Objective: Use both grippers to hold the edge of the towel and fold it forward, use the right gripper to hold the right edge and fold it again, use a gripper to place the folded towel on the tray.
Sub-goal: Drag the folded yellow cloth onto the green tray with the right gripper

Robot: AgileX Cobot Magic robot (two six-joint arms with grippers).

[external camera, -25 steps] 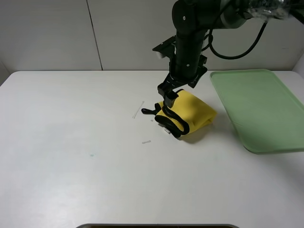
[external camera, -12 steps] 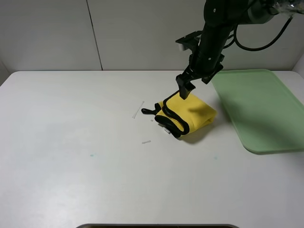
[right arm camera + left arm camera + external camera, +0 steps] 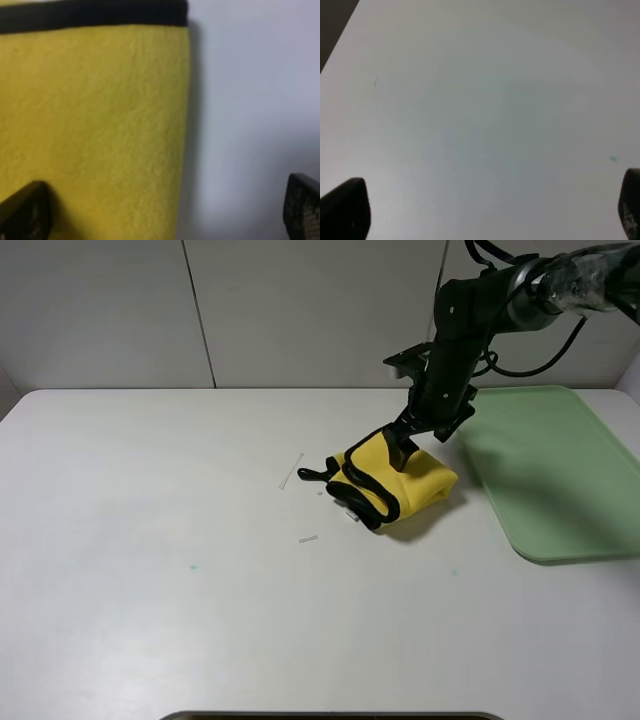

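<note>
The yellow towel [image 3: 415,483] with a black edge lies folded in a loose bundle on the white table, left of the green tray [image 3: 545,470]. My right gripper [image 3: 398,450] hangs just over the towel's far side, open and empty. In the right wrist view the towel [image 3: 95,130] fills the space by one fingertip [image 3: 22,210], and its black edge [image 3: 95,15] runs across the far end; the other fingertip [image 3: 302,205] is over bare table. My left gripper [image 3: 485,220] is open over bare table and does not show in the exterior high view.
Two small white scraps [image 3: 291,471] [image 3: 308,538] lie on the table left of the towel. The tray is empty and reaches the picture's right edge. A grey panelled wall stands behind the table.
My right gripper has moved right and back, from the towel's black left edge to its far side, and has come down close to it. The towel has stayed in place.
</note>
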